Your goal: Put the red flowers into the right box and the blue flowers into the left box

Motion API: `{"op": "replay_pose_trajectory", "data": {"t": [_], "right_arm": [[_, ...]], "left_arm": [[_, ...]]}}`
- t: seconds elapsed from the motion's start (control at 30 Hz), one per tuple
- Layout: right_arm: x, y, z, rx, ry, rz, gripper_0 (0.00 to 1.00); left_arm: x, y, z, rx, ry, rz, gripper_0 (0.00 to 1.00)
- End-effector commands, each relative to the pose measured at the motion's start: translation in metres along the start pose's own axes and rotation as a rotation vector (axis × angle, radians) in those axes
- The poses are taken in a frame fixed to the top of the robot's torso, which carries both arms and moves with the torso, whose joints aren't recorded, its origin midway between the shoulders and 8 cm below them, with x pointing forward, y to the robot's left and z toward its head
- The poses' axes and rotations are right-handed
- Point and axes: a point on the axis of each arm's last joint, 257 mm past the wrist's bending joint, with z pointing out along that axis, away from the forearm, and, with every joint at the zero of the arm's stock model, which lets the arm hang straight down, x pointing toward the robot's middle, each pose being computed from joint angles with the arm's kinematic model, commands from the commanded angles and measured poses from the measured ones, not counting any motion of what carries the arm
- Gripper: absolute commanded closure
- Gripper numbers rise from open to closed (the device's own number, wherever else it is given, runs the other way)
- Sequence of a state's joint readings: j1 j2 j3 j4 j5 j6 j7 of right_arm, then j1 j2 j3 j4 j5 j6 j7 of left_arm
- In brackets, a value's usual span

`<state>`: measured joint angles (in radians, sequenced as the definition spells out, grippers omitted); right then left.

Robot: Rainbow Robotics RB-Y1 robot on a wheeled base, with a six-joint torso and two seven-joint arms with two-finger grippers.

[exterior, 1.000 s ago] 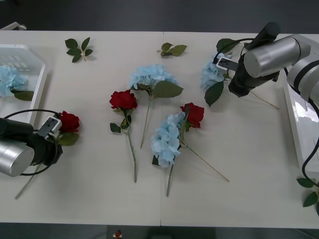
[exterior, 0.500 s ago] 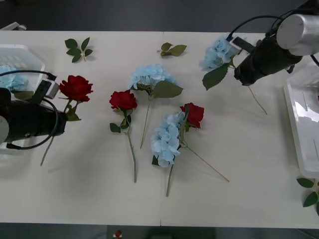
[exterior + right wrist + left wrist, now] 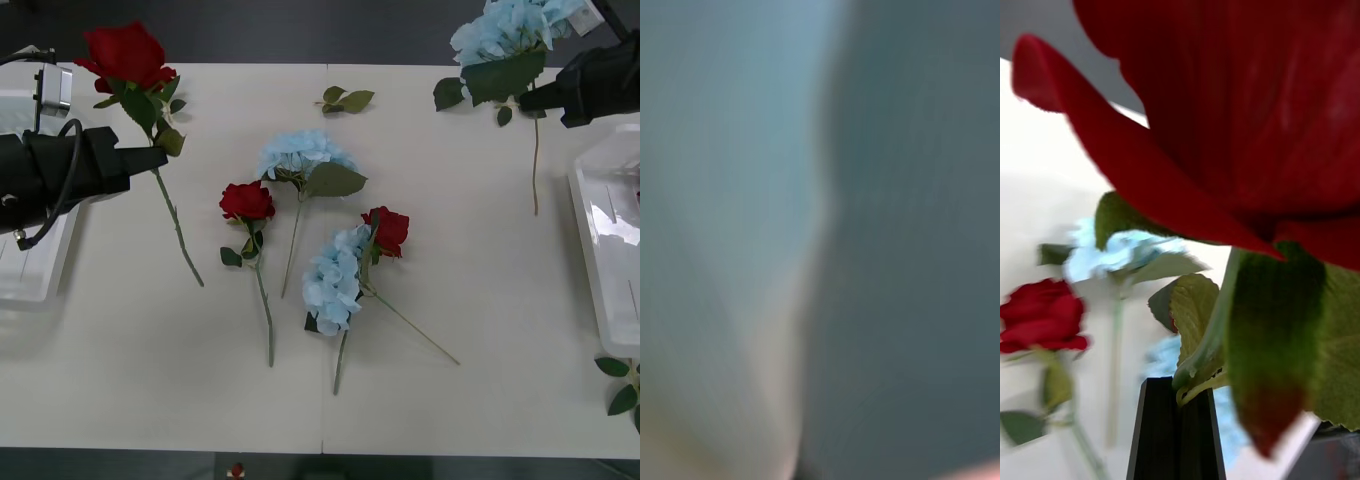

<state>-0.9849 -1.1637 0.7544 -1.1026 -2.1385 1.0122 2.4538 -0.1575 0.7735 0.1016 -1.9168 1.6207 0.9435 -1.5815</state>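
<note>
Left end effector (image 3: 150, 157) raised above the far-left part of the bench (image 3: 480, 400), clamped on the stem of a red rose (image 3: 125, 52); head of that flower up high near the far-left corner, stem slanting down and to the right, tip hanging free over the bench. In the left wrist view, black fingers (image 3: 1176, 431) pressed together around the green stem just under the leaves, big red petals (image 3: 1240, 112) filling the space above. Just behind the left arm, at the left edge, the white left box (image 3: 30, 285).

Right end effector (image 3: 535, 98) lifted at the far-right corner, gripping a blue flower (image 3: 510, 25) by its stem; pale cluster at the far edge, large green leaf below it, thin stem hanging straight down over the bench. Cannot make out anything in the blurred right wrist view. White right box (image 3: 605, 260) along the right edge, near side of the held flower.

Lying flat on the middle of the bench: a second red rose (image 3: 247, 201) with its stem running toward the near side; just to its right a blue cluster (image 3: 295, 152) with a broad leaf; farther right and nearer, a third red rose (image 3: 388, 230) touching another blue cluster (image 3: 335, 280), their stems crossing. Loose leaf sprig (image 3: 345, 99) at the far middle, more green leaves (image 3: 620, 385) at the near-right edge.
</note>
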Motion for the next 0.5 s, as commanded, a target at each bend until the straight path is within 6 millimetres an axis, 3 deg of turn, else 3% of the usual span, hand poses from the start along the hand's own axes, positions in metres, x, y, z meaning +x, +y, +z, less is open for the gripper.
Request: {"op": "replay_pose_trajectory", "data": {"t": [0.03, 0.23, 0.5], "right_arm": [[0.018, -0.006, 0.005, 0.015, 0.04, 0.004, 1.0], [0.051, -0.02, 0.015, 0.06, 0.133, 0.062, 1.0], [0.102, -0.034, 0.041, 0.147, 0.269, 0.124, 1.0]], "left_arm": [[-0.024, -0.045, 0.004, 0.18, -0.094, -0.022, 1.0], [-0.039, -0.088, 0.007, 0.347, -0.161, -0.111, 1.0], [-0.02, -0.115, 0.037, 0.425, -0.148, -0.127, 1.0]]}}
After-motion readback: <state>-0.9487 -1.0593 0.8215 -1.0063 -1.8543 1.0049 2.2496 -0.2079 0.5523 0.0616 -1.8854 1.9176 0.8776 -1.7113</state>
